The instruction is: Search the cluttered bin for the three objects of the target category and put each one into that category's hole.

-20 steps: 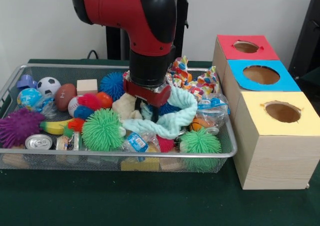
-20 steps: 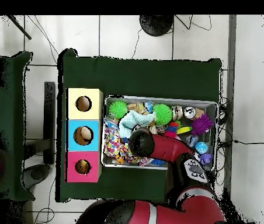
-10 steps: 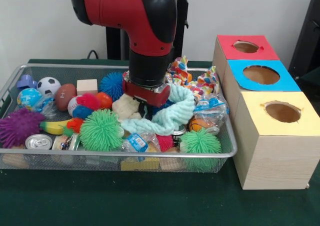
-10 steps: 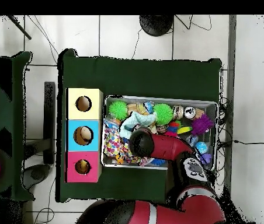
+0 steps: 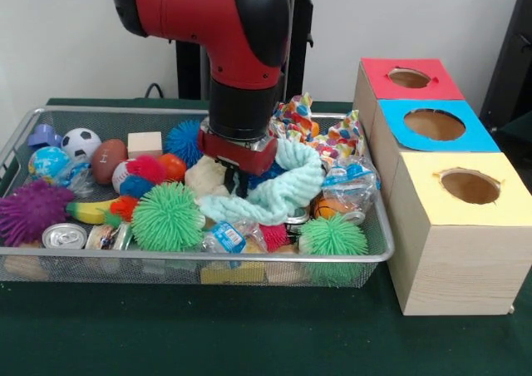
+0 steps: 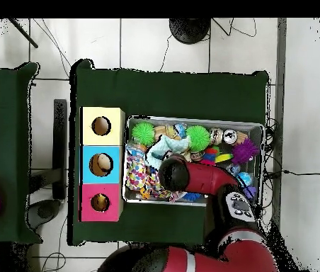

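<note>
**Arm down in the bin, pale teal cloth hanging at the gripper**

Taking the wire bin (image 5: 33, 255) as the landmark and working from its near rim backward: along the front edge lie a drink can (image 5: 64, 236) standing upright near the left corner, a small plastic bottle (image 5: 224, 237) near the middle, and a small green spiky ball (image 5: 332, 235) toward the right corner. Just behind these sit a purple spiky ball (image 5: 32, 210), a banana (image 5: 91, 211) and a larger green spiky ball (image 5: 169, 216).

In the middle of the bin the gripper (image 5: 241, 179) is down among the toys. A pale teal cloth (image 5: 283, 189) is draped up from the pile to the gripper and curves round its right side; the cloth seems to be grasped, but the fingers are hidden behind it and the wrist, so I cannot tell how the jaws stand.

Farther back are a football (image 5: 107, 160), a wooden block (image 5: 145, 143), a blue spiky ball (image 5: 186, 141) and, at the far left, a soccer ball (image 5: 80, 142). A colourful patterned cloth (image 5: 320, 136) lies at the back right.

Beside the bin's right end stands a row of three boxes, each with a round hole on top: yellow box (image 5: 465, 189) nearest, blue box (image 5: 434, 125) next, red box (image 5: 409, 78) farthest.
</note>
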{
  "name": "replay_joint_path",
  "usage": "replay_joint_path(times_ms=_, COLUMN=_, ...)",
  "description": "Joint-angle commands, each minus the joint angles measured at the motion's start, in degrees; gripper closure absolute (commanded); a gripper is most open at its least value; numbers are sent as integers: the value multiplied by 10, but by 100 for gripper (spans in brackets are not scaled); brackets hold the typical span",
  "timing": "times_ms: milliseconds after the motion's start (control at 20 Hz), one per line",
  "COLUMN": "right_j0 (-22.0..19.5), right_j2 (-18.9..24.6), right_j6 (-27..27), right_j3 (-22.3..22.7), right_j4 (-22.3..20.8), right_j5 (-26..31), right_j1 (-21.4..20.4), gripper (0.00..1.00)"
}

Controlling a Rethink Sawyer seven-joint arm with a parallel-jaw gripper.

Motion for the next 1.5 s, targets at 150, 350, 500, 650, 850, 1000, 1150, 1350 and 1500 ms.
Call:
replay_joint_path(times_ms=150, right_j0=-90, right_j2=23, right_j6=-59, right_j3=30, right_j4=-64, right_j5=61, right_j1=-58, gripper=100)
replay_joint_path(times_ms=350, right_j0=-118, right_j2=34, right_j6=-82, right_j3=30, right_j4=-89, right_j5=86, right_j1=-77, gripper=100)
replay_joint_path(times_ms=500, right_j0=-131, right_j2=38, right_j6=-94, right_j3=24, right_j4=-109, right_j5=99, right_j1=-87, gripper=100)
replay_joint_path(times_ms=650, right_j0=-154, right_j2=54, right_j6=-107, right_j3=16, right_j4=-121, right_j5=113, right_j1=-91, gripper=100)
replay_joint_path(times_ms=850, right_j0=-187, right_j2=80, right_j6=-127, right_j3=7, right_j4=-132, right_j5=142, right_j1=-103, gripper=100)
replay_joint_path(times_ms=1000, right_j0=-205, right_j2=97, right_j6=-132, right_j3=0, right_j4=-139, right_j5=162, right_j1=-106, gripper=100)
replay_joint_path(times_ms=1150, right_j0=-217, right_j2=110, right_j6=-133, right_j3=-5, right_j4=-149, right_j5=172, right_j1=-110, gripper=100)
replay_joint_path(times_ms=1350, right_j0=-231, right_j2=125, right_j6=-151, right_j3=-30, right_j4=-172, right_j5=190, right_j1=-101, gripper=100)
replay_joint_path(times_ms=1500, right_j0=-245, right_j2=139, right_j6=-176, right_j3=-59, right_j4=-186, right_j5=217, right_j1=-92, gripper=100)
